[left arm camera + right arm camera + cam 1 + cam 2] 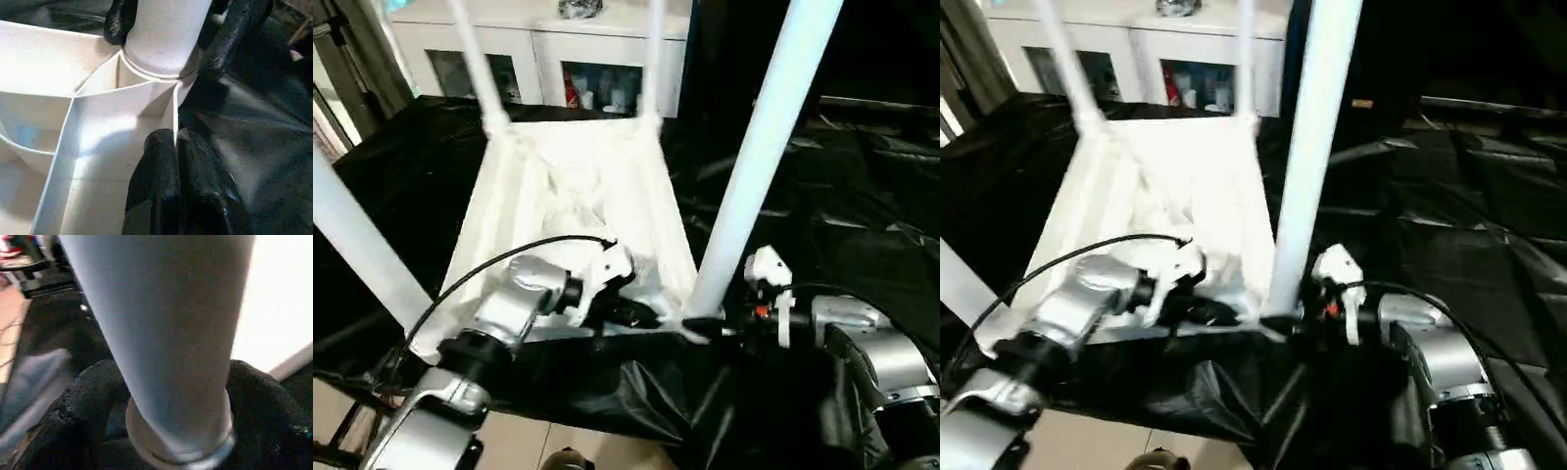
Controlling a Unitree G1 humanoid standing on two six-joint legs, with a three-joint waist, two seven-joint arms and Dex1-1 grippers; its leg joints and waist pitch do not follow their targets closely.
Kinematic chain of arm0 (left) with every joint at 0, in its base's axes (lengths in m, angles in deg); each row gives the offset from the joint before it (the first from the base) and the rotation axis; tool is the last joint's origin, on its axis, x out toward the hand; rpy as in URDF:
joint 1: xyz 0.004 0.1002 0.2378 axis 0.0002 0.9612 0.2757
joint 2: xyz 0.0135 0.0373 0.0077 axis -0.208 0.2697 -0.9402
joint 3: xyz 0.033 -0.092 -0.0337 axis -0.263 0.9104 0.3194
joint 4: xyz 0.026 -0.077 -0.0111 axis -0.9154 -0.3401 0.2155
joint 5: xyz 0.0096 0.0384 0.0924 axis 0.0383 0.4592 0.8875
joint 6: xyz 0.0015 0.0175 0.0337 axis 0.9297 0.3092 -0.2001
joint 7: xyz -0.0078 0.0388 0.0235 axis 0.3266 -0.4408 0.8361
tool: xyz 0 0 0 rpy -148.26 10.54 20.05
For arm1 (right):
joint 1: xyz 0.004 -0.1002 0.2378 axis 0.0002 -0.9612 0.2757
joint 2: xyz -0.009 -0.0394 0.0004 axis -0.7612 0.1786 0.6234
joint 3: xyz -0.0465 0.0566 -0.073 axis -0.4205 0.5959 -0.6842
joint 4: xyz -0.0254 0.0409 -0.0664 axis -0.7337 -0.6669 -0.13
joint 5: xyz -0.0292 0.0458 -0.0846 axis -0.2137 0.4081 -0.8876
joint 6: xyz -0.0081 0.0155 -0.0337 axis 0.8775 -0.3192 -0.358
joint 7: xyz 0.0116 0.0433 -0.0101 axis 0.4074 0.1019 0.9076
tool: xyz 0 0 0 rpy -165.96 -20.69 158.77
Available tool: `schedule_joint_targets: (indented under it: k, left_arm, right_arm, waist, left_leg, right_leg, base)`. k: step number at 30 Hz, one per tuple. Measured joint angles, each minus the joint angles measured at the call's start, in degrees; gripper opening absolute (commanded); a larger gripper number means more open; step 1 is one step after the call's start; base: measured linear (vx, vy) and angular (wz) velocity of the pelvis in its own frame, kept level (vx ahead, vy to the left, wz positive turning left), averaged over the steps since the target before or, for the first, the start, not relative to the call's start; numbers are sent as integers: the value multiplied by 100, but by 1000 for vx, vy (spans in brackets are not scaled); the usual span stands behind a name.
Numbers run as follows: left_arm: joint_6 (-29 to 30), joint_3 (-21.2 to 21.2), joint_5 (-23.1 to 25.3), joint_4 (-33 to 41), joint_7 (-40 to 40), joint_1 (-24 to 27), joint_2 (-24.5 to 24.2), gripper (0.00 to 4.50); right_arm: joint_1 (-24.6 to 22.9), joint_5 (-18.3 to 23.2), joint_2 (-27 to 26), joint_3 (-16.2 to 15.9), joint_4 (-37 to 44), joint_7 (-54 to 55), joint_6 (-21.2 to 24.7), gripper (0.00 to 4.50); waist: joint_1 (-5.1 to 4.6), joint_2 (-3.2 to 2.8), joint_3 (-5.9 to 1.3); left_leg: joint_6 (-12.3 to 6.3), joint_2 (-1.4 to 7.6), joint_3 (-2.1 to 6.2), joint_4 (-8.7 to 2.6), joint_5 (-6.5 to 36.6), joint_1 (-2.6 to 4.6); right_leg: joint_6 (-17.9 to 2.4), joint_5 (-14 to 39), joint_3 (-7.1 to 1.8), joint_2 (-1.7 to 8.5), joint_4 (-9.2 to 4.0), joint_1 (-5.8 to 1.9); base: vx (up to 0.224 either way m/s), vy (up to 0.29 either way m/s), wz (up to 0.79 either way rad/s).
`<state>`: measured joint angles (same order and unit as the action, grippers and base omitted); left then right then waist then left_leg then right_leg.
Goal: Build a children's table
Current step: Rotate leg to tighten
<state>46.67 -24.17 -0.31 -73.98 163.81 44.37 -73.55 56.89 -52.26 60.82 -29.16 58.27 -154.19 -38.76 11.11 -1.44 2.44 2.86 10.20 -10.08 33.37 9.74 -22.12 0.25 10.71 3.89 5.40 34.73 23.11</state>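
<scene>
- Lying upside down on the black-draped work table (862, 196), the white tabletop (578, 186) shows its ribbed underside, its near edge close to the work table's front edge.
- Four white tapered legs stand up from its corner sockets: the far-left leg (475, 59), the far-right leg (653, 59), the near-left leg (362, 245) and the near-right leg (759, 147).
- The left gripper (641, 315) rests at the tabletop's near edge, just beside the near-right corner; in the left wrist view its two black fingers (166, 186) are closed on a thin rib next to the round socket (156, 73), with the rib between them.
- The right gripper (1283, 323) sits at the foot of the near-right leg; its fingers (88, 401) stand apart on either side of the leg where it enters the socket, close to the tube; whether they press on it I cannot tell.
- A white cabinet (548, 59) with glass doors stands beyond the work table's far edge.
- A black cable (499, 259) arcs over the left silver forearm (509, 304).
</scene>
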Motion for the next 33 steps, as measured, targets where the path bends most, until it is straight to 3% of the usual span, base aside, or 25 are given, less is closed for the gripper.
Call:
schedule_joint_targets:
  k: [2,12,22,25,29,33]
  left_arm:
    - [57,-38,-12,82,110,29,-45,0]
    - [175,-72,-28,291,263,127,-139,0]
    - [161,-40,-16,218,-32,124,5,0]
    - [139,4,29,-28,-444,24,148,0]
    - [78,164,249,-522,-1415,-233,583,0]
    - [57,271,392,-873,-2160,-400,940,0]
  right_arm:
    - [14,19,8,-54,27,-120,26,360]
    - [68,27,112,-153,43,-310,152,265]
    - [-42,-41,26,-63,156,8,94,245]
    - [-45,-181,-225,118,33,565,86,242]
    - [140,-430,-806,473,-319,1910,87,235]
    - [257,-646,-1306,703,-522,3006,82,221]
  waist:
    - [30,2,1]
    - [32,18,11]
    - [27,18,10]
    - [-18,19,8]
    - [-197,25,3]
    - [-291,27,-3]
  left_leg:
    - [0,0,0,3,0,0]
    - [0,1,1,15,0,0]
    - [1,1,1,26,-1,7]
    - [3,1,1,26,-2,20]
    - [7,0,1,26,-4,29]
    - [7,-2,2,15,-4,66]
  right_leg:
    - [0,0,0,0,4,1]
    - [0,0,-2,1,15,0]
    - [-1,-1,-4,2,25,-4]
    - [4,0,-7,1,27,-7]
    - [8,-8,-8,0,27,-8]
    - [10,-7,-8,-1,23,-39]
  base:
    - [0,0,0]
    - [0,0,0]
    - [0,0,0]
    - [0,0,0]
    - [0,0,0]
    - [0,0,0]
